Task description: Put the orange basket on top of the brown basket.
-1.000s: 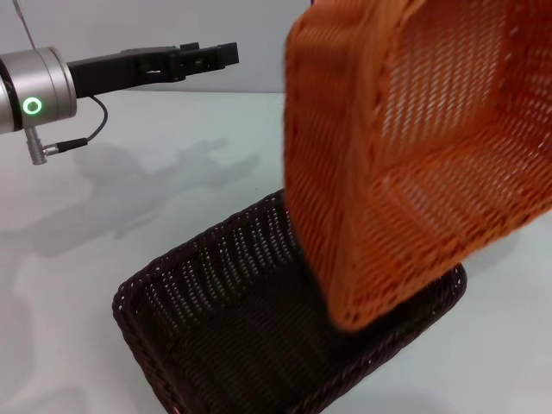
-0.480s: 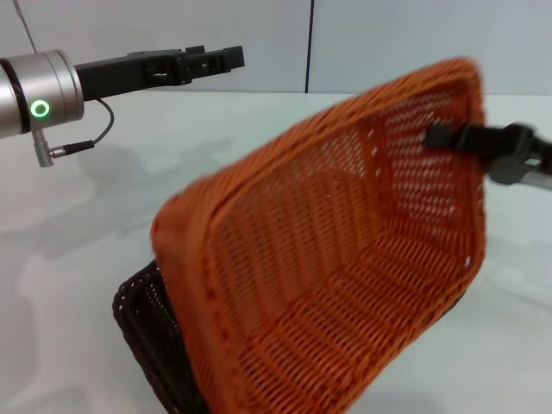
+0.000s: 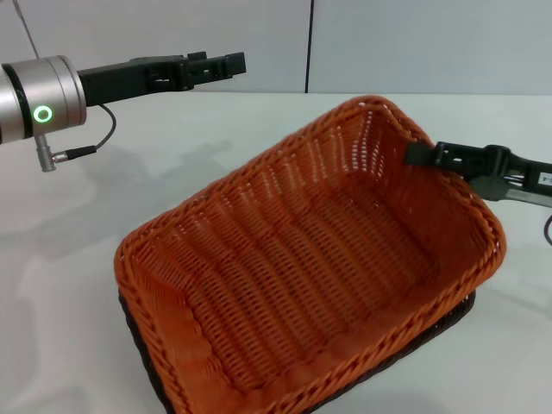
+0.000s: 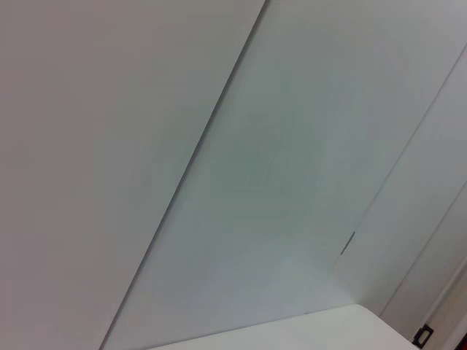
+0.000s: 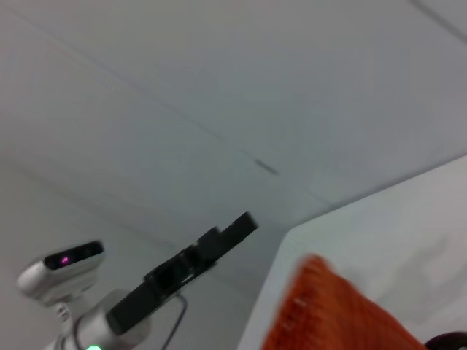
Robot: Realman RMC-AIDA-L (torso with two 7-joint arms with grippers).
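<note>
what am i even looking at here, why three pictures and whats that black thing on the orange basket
This is a two-armed robot seen through its own cameras. The head view looks down at a white table. The other two pictures come from cameras on its wrists, and show mostly the wall. The black thing is the right claw, at the far right rim of the orange basket, which now sits nested in the brown basket; only the brown one's dark edge peeks out underneath. Whether that claw is gripping the rim is unclear. The left claw is idle, raised above the table at the far left.
</note>
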